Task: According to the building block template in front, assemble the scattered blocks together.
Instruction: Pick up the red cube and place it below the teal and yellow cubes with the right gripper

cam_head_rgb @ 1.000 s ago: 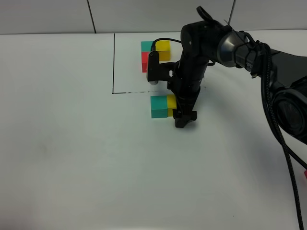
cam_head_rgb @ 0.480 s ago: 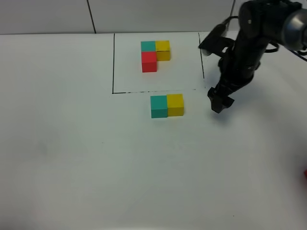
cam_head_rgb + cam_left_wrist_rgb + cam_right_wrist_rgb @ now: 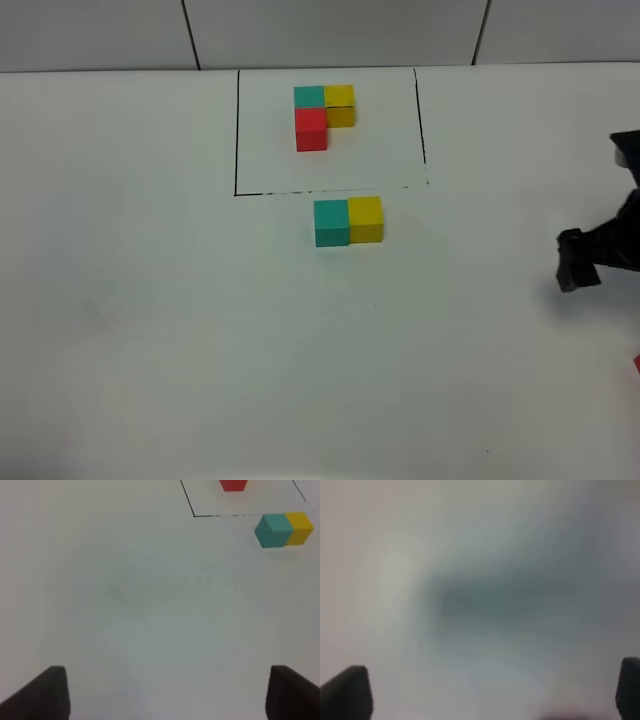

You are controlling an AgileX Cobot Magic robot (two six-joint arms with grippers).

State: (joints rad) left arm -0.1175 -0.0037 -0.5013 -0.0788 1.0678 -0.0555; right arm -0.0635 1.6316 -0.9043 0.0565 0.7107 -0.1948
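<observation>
White counter (image 3: 150,320) bears the building block template (image 3: 322,115) by its far edge, teal block (image 3: 331,222) and yellow block (image 3: 366,219) touching just outside it — copying its far pair — while left fingers (image 3: 47,692) and right fingers (image 3: 345,692) gape wide, empty.

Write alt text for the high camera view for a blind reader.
A teal cube and a yellow cube sit touching on a white table, just outside the black-framed template; the right gripper is near the right edge.

White table (image 3: 150,300), unpatterned. Thin black frame line (image 3: 237,130) (near side broken into dashes) around building block template (image 3: 311,128): teal, yellow, red cubes. Loose pair, plain faces: teal cube (image 3: 331,222), yellow cube (image 3: 365,218).
</observation>
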